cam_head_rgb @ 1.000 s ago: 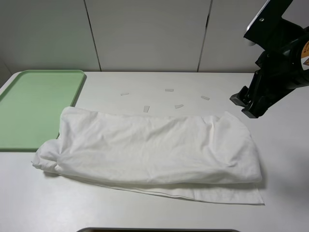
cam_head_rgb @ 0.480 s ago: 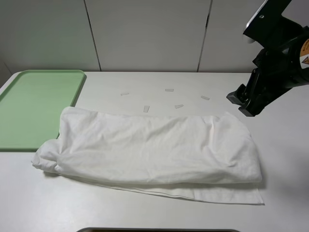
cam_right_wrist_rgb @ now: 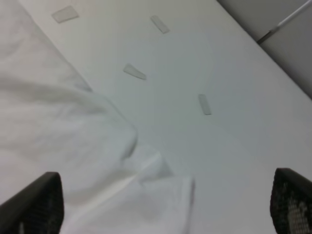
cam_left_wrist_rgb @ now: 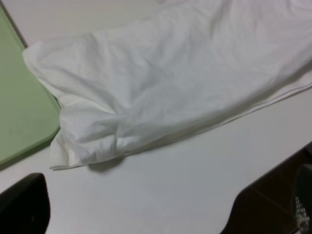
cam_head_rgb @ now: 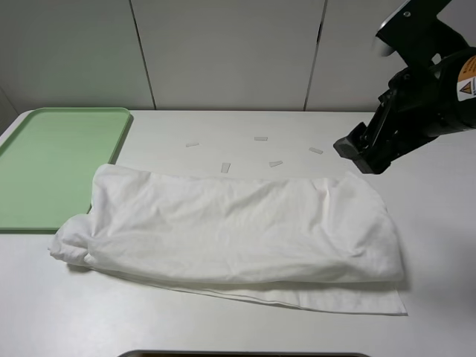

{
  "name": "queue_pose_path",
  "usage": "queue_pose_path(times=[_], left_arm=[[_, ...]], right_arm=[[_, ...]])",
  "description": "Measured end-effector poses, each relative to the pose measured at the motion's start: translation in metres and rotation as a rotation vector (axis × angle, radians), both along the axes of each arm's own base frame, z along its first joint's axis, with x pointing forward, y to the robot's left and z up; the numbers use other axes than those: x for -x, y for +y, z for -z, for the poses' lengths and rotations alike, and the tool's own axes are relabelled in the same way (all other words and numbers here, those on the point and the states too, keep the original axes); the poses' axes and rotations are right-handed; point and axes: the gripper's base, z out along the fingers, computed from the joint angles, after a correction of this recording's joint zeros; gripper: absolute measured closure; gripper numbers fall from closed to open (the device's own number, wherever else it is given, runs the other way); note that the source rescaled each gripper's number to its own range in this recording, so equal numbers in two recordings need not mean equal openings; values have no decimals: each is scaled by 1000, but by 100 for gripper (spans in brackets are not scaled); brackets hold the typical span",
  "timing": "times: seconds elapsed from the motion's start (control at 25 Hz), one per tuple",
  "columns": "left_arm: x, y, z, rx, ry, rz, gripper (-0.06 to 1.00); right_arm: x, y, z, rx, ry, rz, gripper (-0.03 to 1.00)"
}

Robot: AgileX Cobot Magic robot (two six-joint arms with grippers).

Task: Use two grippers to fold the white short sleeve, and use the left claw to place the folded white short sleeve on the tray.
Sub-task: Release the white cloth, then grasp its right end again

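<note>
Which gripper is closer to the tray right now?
Left. The left gripper hovers near the tray, at that end of the shirt; the right gripper hangs by the shirt's opposite end.

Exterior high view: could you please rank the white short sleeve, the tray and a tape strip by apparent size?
1. white short sleeve
2. tray, cut off at the frame edge
3. tape strip
</note>
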Motion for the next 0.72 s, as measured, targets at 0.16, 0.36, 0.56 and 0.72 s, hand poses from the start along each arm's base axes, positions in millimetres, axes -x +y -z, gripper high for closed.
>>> queue_pose_path(times=[0.16, 0.36, 0.56, 0.72], left_arm=[[0, -1, 0, 0, 0, -64, -5], [0, -3, 0, 0, 0, -298, -5], [0, -5, 0, 0, 0, -433, -5], [0, -5, 0, 0, 0, -496, -5]], right_arm=[[1, 2, 1, -61, 34, 28, 4], [4, 4, 2, -126, 80, 59, 4], [7, 9, 2, -258, 157, 123, 4], [9, 14, 2, -378, 228, 175, 4]])
